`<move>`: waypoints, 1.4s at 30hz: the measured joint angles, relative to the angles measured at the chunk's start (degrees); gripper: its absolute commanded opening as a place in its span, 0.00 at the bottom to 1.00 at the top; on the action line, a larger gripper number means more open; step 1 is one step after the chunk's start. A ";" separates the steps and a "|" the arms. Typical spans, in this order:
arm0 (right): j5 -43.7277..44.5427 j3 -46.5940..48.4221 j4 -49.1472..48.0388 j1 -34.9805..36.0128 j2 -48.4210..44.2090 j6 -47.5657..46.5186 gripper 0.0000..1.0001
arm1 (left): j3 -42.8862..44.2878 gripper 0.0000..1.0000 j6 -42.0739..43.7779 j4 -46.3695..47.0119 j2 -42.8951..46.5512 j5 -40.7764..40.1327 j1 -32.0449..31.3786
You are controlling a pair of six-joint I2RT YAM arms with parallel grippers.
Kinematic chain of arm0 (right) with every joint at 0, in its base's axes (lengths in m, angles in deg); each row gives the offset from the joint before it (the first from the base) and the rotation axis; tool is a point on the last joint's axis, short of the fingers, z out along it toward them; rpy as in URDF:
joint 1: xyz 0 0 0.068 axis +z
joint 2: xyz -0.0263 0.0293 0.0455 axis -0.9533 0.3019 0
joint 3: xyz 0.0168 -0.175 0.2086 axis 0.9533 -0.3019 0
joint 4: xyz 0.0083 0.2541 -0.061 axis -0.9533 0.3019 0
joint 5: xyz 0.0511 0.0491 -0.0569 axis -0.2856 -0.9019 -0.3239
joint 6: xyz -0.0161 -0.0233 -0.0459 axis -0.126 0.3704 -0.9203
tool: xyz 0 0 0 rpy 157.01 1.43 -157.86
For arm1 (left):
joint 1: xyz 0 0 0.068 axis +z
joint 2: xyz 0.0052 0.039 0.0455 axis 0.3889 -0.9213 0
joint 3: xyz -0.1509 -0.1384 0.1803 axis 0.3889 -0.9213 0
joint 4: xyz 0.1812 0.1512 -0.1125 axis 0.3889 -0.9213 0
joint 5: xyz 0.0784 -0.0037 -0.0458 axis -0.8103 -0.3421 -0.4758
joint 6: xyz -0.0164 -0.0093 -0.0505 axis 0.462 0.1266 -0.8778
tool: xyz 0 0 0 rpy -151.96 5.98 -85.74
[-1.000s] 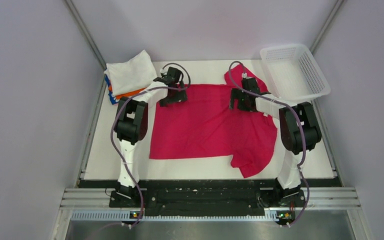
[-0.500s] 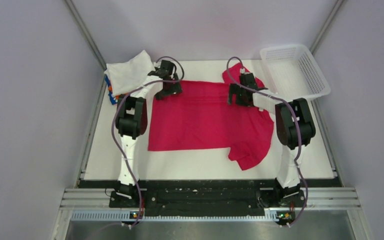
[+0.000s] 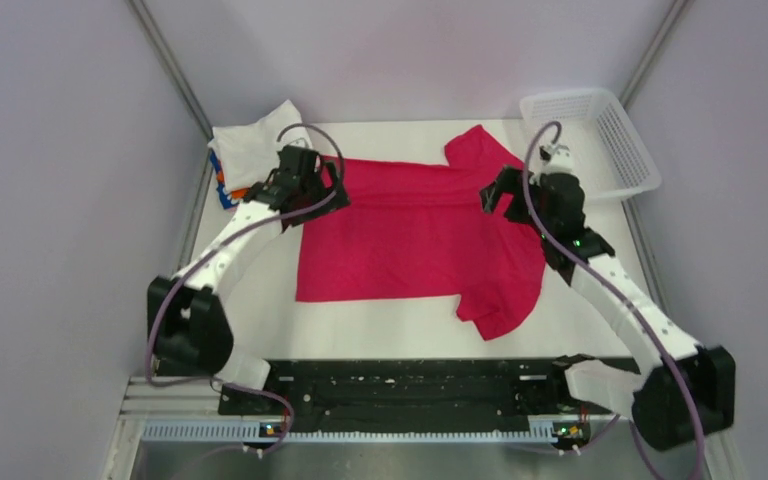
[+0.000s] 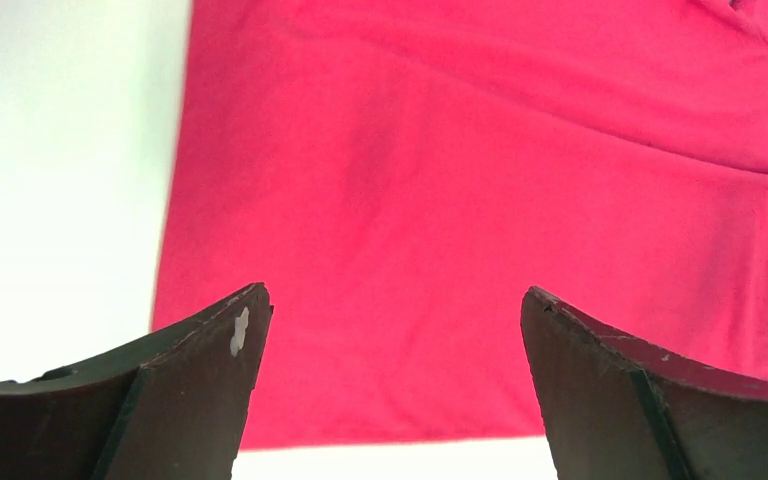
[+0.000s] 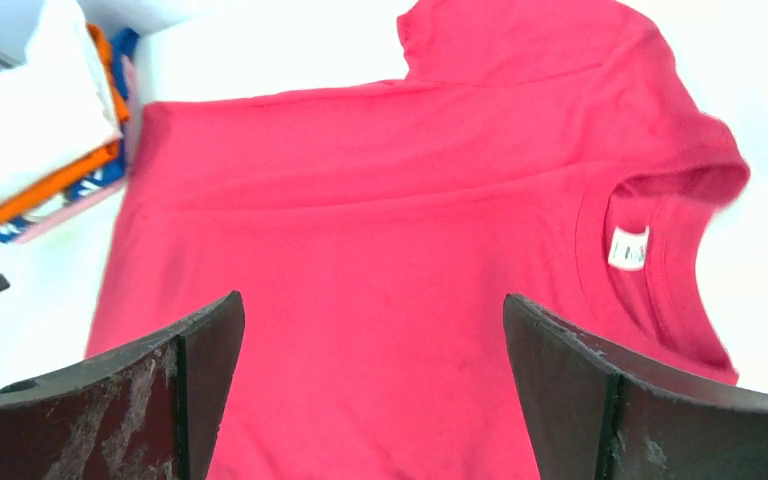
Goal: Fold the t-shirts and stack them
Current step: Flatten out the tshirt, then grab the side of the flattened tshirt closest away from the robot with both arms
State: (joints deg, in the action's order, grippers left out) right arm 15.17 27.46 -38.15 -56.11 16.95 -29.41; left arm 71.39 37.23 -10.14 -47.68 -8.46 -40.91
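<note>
A crimson-pink t-shirt (image 3: pixel 410 235) lies spread flat on the white table, neck to the right, with its white neck tag (image 5: pixel 628 247) showing. My left gripper (image 3: pixel 318 186) hovers open over the shirt's far left corner; its dark fingers (image 4: pixel 200 380) stand wide with only red cloth (image 4: pixel 460 200) below. My right gripper (image 3: pixel 500 190) hangs open above the collar side, with nothing between its fingers (image 5: pixel 580 380). A stack of folded t-shirts (image 3: pixel 250 150), white on top with orange, blue-patterned and pale pink beneath (image 5: pixel 50 140), sits at the back left.
A white plastic mesh basket (image 3: pixel 590 140) stands at the back right corner. Metal frame posts and grey walls close in both sides. The black rail (image 3: pixel 410 385) with the arm bases runs along the near edge.
Both arms have swung outward, elbows dropping toward the near corners. The grippers have lifted off the shirt's far edge and spread apart. The shirt lies flat, shifted slightly away.
</note>
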 measured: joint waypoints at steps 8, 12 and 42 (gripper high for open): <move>1.88 -16.28 -2.10 -0.04 -17.38 9.27 0.99 | -24.46 0.99 -8.83 -1.73 23.39 -4.57 0.24; 3.61 -16.68 -0.85 -0.04 -19.12 11.39 0.99 | -35.85 0.99 -13.29 -5.53 30.58 -6.49 0.24; 7.04 -17.88 -2.60 -0.04 -16.15 12.79 0.99 | -41.44 0.56 -31.17 -1.38 23.69 -13.70 0.24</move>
State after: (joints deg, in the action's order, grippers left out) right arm 22.21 9.58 -40.75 -56.16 0.80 -16.62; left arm 29.95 6.07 -11.51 -23.98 -22.16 -40.67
